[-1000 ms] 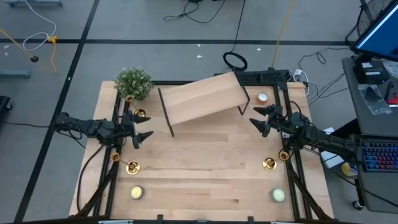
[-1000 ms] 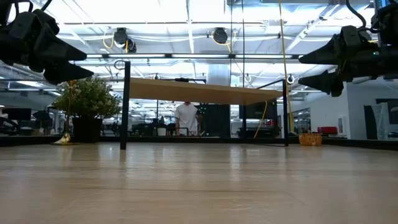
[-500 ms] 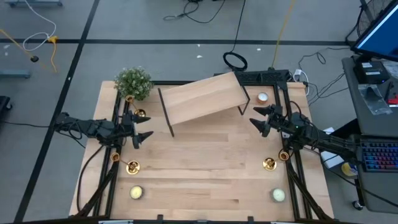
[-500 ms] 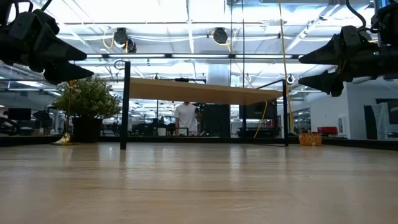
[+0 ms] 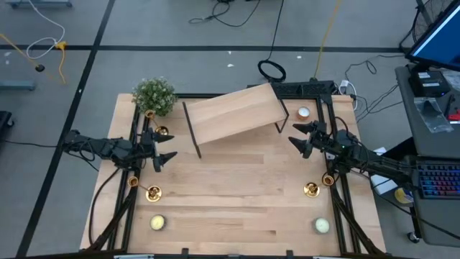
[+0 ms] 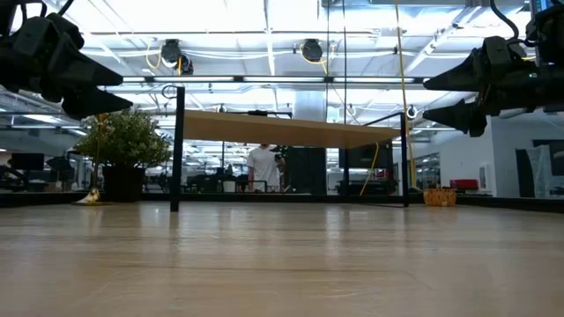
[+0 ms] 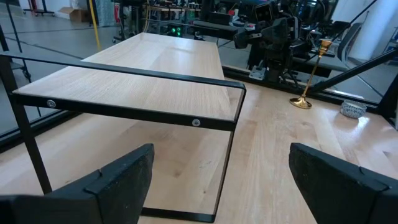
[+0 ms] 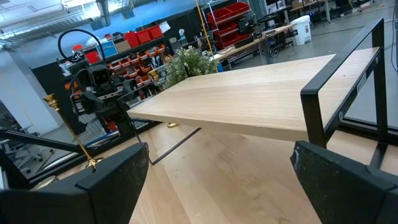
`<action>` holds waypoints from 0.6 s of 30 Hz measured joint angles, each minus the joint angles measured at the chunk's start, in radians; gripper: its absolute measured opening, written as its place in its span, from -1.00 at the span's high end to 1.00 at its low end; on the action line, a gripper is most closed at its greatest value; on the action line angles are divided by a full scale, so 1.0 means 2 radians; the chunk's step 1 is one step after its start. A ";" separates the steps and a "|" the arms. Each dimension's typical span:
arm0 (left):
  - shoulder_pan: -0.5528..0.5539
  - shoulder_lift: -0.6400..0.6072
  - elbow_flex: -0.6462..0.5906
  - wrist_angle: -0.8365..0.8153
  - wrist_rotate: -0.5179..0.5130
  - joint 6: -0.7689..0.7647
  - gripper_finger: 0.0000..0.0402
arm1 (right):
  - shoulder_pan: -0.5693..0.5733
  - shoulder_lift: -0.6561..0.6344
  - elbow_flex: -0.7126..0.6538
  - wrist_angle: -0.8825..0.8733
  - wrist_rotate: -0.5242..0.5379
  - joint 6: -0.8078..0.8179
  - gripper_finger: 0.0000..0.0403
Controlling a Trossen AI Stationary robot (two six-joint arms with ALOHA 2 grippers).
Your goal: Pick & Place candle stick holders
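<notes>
Three gold candlesticks stand upright on their round bases on the wooden table: one at the far left (image 5: 161, 132), one at the near left (image 5: 153, 193), one at the near right (image 5: 311, 189). The right one also shows in the left wrist view (image 7: 305, 87), a left one in the right wrist view (image 8: 76, 137). My left gripper (image 5: 166, 147) is open and empty above the table's left side, right of the far-left candlestick. My right gripper (image 5: 295, 135) is open and empty above the right side. Both hang high in the low view, the left gripper (image 6: 92, 84) and the right gripper (image 6: 454, 97).
A wooden shelf on black legs (image 5: 233, 114) stands at the table's far middle, between the grippers. A potted plant (image 5: 154, 94) is at the far left corner. Tealight discs lie at the near left (image 5: 157, 223), near right (image 5: 321, 226) and far right (image 5: 302, 113).
</notes>
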 joint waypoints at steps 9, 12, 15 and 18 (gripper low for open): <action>0.000 0.000 0.000 0.000 0.000 0.000 -0.82 | 0.000 0.000 0.000 0.000 0.000 0.001 -0.89; 0.000 0.000 0.000 0.000 0.000 0.000 -0.82 | 0.000 0.000 0.000 0.007 0.002 0.014 -0.89; 0.000 0.000 0.000 0.000 0.000 0.000 -0.82 | 0.000 0.000 0.000 0.039 0.003 0.053 -0.89; 0.000 0.000 0.000 0.000 0.000 0.000 -0.82 | 0.000 0.000 0.000 0.070 0.004 0.086 -0.89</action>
